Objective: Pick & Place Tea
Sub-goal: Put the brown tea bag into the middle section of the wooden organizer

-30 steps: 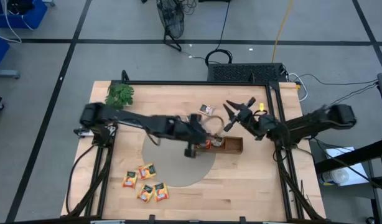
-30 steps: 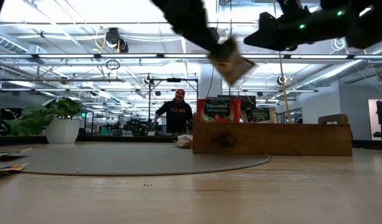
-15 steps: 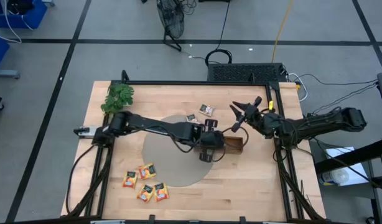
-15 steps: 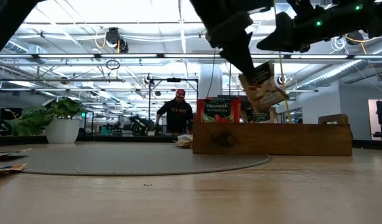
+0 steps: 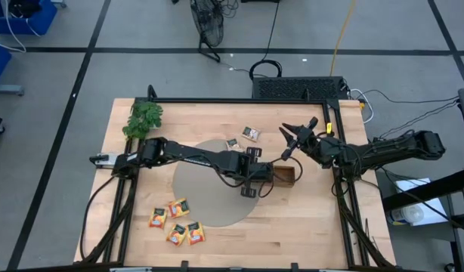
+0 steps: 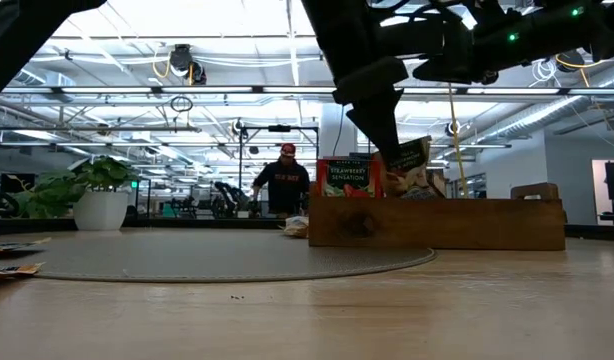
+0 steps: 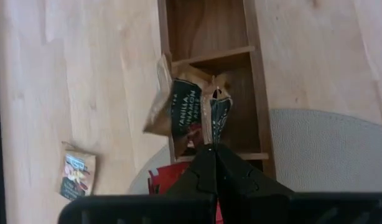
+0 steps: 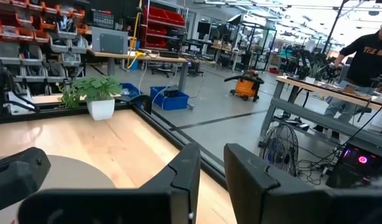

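We see the left gripper [image 5: 256, 180] reaching across the grey round mat [image 5: 198, 198] to the centre of the high view, its fingers [image 7: 209, 167] pinched together on a dark-printed tea sachet [image 7: 190, 118] that hangs down into the middle compartment of the wooden tray [image 5: 286, 175]. In the low view that sachet [image 6: 407, 163] sits tilted, its lower edge behind the tray's front wall [image 6: 437, 224], with a red sachet [image 6: 349, 178] standing upright in the tray just to its left. Over at centre right of the high view, the right gripper [image 5: 298, 134] hovers above the table beyond the tray, fingers spread apart and holding nothing. Two grey-white sachets [image 5: 242, 137] lie loose on the wood just above the mat, and a cluster of orange-yellow sachets [image 5: 177, 223] sits at lower left. A green sprig [image 5: 144, 117] rests in the table's upper-left corner.
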